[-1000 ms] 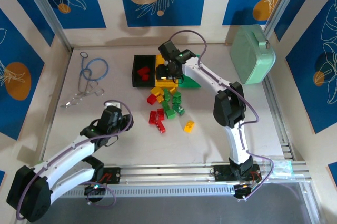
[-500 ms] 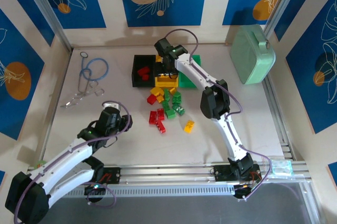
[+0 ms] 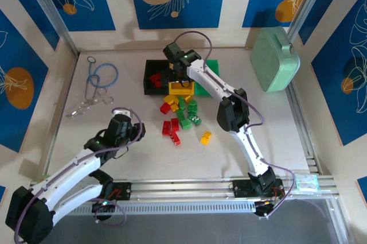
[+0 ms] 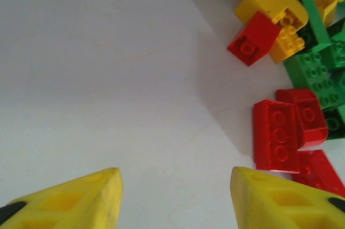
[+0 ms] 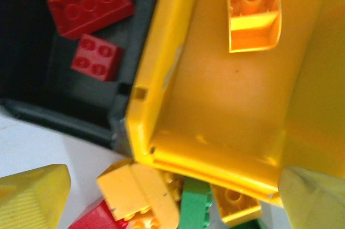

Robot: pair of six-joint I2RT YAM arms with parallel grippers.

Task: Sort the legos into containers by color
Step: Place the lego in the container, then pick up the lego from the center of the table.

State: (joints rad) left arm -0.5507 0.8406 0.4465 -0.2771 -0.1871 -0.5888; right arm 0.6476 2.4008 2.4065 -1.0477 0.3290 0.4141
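**Sorting bench, seen from above and from both wrists.** The right gripper (image 5: 172, 202) hangs over the seam between the black bin (image 5: 64, 113) and the yellow bin (image 5: 161, 78), with its jaws spread wide and empty. A yellow brick (image 5: 253, 11) lies on the yellow bin's floor, and two red bricks (image 5: 89, 2) lie in the black bin. The green bin (image 3: 210, 66) stands just beside the yellow one, to its right.

The left gripper (image 4: 172, 196) hovers low over the bare table (image 4: 97, 67), jaws parted with nothing between them. It faces the unsorted pile (image 3: 180, 115), which lies just in front of the bins. One stray yellow piece (image 3: 205, 137) sits apart, nearer the arms. At the pile's near edge, a red cluster (image 4: 275, 134) lies just beside green pieces (image 4: 315, 73).

**Handling, by judgement.** The bricks look light, rigid and smooth, so they should neither crush nor sag, but they may slip or tip. Pinch across two flat opposite side walls, not the studs or a sloped face. Pieces packed against neighbours leave little finger room, so outlying ones are the easier take.
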